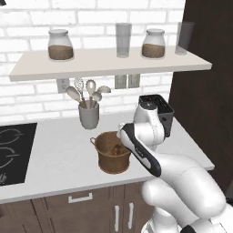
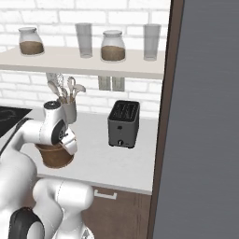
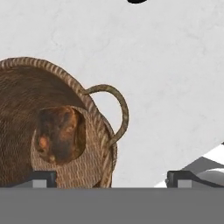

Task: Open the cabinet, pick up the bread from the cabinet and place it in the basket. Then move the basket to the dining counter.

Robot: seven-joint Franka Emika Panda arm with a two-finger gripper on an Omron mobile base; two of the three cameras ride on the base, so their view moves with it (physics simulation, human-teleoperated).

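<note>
The round brown woven basket (image 1: 109, 159) (image 2: 53, 158) (image 3: 26, 100) stands on the white worktop (image 1: 59, 154). The dark brown bread (image 3: 61, 133) (image 1: 119, 149) lies inside it. My gripper (image 3: 111, 179) hangs open just above the basket's right side. Its fingertips (image 3: 41, 178) straddle the rim and one loop handle (image 3: 119, 109), with nothing between them. In the right base view my hand sits at the basket's right rim. A tall dark cabinet front (image 2: 200, 116) (image 1: 205, 82) fills the right side. The dining counter is out of view.
A black toaster (image 1: 158, 111) (image 2: 123, 123) stands right of the basket. A grey utensil holder (image 1: 88, 114) (image 2: 69, 110) stands behind it. The black stove (image 1: 13, 150) is at the left. A shelf (image 1: 109, 63) with jars and glasses runs overhead.
</note>
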